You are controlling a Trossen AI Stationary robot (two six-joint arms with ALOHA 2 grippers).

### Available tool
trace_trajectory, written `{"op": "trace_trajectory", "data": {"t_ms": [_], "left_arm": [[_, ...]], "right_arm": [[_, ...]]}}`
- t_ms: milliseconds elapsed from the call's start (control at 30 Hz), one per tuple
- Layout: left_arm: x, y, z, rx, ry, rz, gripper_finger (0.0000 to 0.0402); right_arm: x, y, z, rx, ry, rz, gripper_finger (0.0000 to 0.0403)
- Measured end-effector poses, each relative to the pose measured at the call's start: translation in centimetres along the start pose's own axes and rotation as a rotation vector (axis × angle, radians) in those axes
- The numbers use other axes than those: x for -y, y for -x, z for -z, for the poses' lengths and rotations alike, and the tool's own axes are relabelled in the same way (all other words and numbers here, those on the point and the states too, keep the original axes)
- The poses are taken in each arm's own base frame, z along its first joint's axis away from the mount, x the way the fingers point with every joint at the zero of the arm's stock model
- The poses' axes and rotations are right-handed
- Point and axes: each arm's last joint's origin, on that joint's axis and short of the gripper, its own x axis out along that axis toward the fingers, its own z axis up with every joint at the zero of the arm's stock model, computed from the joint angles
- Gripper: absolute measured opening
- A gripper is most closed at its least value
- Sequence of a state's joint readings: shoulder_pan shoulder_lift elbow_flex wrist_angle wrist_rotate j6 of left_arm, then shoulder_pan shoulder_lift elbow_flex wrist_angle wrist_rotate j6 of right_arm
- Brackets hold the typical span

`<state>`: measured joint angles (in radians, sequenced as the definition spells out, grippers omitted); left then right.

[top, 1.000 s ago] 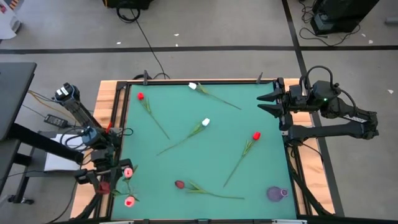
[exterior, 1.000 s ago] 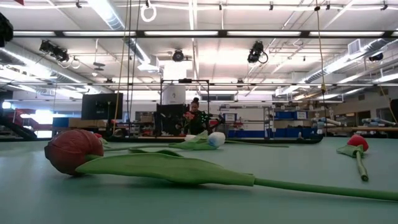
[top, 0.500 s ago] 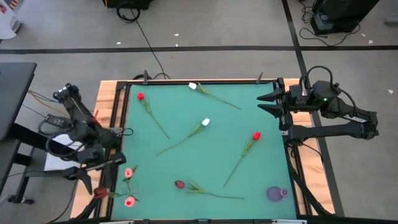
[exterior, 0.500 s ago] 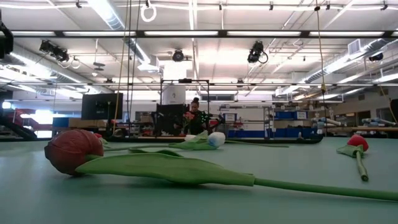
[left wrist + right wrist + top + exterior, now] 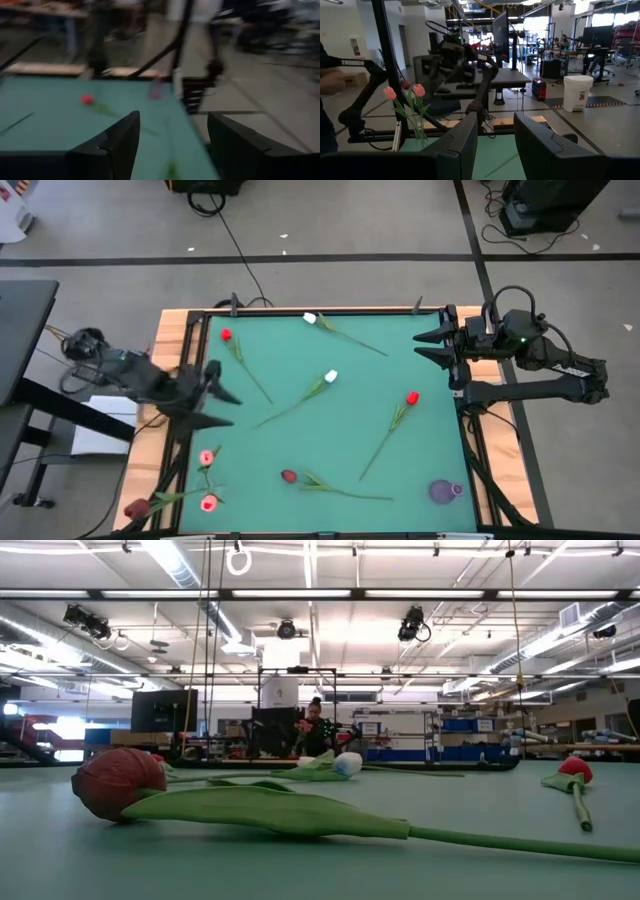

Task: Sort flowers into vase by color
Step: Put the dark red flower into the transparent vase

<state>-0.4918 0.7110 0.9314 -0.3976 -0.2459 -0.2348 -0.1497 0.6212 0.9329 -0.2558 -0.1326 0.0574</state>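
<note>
I see my left claw (image 5: 218, 395) spread open and empty at the bench's (image 5: 340, 480) left edge. The pink flowers (image 5: 207, 480) stand just beyond it near the corner; loose tulips (image 5: 322, 383) lie mid-bench. My right claw (image 5: 428, 347), parted and empty, waits at the opposite edge.

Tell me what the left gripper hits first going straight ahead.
Probably the thin green stem of the white-headed tulip, if the open left gripper runs low enough; its height is unclear.

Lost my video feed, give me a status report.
Left gripper open, empty, at the mat's left edge. Right gripper open, empty, parked right. Five flowers on the mat; three pink and red stand at the near-left corner. Nothing blocking.
</note>
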Motion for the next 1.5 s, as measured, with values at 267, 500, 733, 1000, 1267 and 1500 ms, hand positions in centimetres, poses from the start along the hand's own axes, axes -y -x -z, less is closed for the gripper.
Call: {"op": "trace_trajectory", "data": {"t_ms": [267,500,733,1000,1267,1500], "left_arm": [[-3.7,-7.4,2.0,-0.208,0.037,-0.214,0.0235],[-6.3,-12.9,4.7,-0.360,0.057,-0.202,0.0235],[-7.5,-13.6,4.9,-0.342,0.162,-0.249,0.0235],[-7.6,-12.2,3.7,-0.279,0.239,-0.267,0.0235],[-7.4,-10.6,2.7,-0.224,0.285,-0.268,0.0235],[-7.4,-10.1,2.3,-0.201,0.272,-0.265,0.0235]], "right_arm": [[0.0,0.0,0.0,0.000,0.000,0.000,0.0137],[0.0,0.0,0.0,0.000,0.000,0.000,0.0137],[0.0,0.0,0.0,0.000,0.000,0.000,0.0137],[0.0,-0.1,-0.2,0.023,0.003,0.003,0.0137],[0.8,-3.7,-0.9,0.147,-0.233,0.085,0.0137],[0.4,-11.0,4.0,-0.135,-0.448,-0.073,0.0137]]}}
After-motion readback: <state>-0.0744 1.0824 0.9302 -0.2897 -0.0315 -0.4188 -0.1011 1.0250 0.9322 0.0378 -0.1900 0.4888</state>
